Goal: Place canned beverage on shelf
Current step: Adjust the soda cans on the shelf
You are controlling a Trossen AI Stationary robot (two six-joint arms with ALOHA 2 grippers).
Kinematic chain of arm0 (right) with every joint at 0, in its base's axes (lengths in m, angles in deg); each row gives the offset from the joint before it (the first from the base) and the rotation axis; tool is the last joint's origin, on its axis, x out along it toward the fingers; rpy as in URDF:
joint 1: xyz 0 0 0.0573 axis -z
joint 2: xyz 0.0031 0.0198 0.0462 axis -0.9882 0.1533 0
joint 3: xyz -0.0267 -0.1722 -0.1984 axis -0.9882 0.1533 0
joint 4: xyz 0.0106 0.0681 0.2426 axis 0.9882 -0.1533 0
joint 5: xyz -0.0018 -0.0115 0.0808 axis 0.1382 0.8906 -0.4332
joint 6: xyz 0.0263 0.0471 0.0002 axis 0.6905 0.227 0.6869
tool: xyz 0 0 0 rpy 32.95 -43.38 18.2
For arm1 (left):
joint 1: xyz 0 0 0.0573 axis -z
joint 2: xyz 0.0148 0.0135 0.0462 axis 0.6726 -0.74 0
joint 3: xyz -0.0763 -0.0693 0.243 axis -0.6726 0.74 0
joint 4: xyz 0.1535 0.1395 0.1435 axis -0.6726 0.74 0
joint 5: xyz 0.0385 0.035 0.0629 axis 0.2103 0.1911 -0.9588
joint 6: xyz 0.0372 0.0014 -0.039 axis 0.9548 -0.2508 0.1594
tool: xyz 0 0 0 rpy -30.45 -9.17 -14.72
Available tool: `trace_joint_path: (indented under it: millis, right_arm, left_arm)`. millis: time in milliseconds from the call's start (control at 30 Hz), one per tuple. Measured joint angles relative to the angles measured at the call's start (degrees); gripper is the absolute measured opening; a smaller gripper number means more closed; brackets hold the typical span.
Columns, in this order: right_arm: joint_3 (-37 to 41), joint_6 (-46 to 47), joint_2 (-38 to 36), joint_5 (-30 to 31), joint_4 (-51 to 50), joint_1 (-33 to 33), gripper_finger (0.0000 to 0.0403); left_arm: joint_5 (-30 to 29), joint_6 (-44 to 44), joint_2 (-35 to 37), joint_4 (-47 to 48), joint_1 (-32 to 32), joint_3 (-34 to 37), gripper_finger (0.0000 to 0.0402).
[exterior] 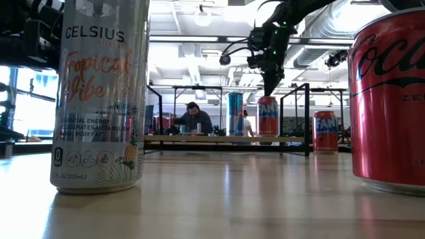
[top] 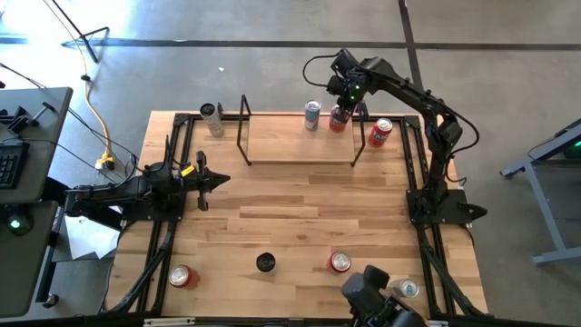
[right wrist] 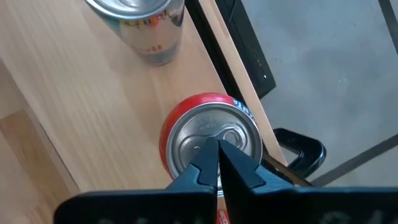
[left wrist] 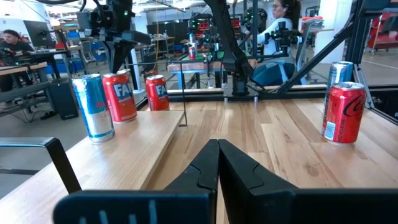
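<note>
The red Fanta can (top: pixel 339 118) is stood upright on the shelf (top: pixel 281 141) near its right end, just beside a blue-and-silver can (top: pixel 312 115), with a second red can (top: pixel 379 133) positioned on the table beyond the shelf's end frame. The right gripper (right wrist: pixel 217 163) is located directly above the Fanta can's lid, its fingers brought together and clamped on nothing. The left gripper (left wrist: pixel 217 163) is held low over the table's left side, fingers likewise pressed together.

There are eight cans on the table. Two cans stand on one shelf (top: pixel 300 138). There are two robot arms.
</note>
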Motion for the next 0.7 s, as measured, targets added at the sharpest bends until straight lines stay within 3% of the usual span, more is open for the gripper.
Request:
trace_joint_path:
  millis: [300, 700]
  right_arm:
    - [-0.38, -0.46, -0.11, -0.32, 6.05, -0.57, 0.0]
    - [-0.94, -3.47, 0.85, -8.65, 16.93, -4.71, 0.0]
  left_arm:
    - [0.01, 0.0, -0.02, 0.01, 0.0, 0.0, 0.0]
    - [0.0, 0.0, -0.02, 0.02, 0.0, 0.0, 0.0]
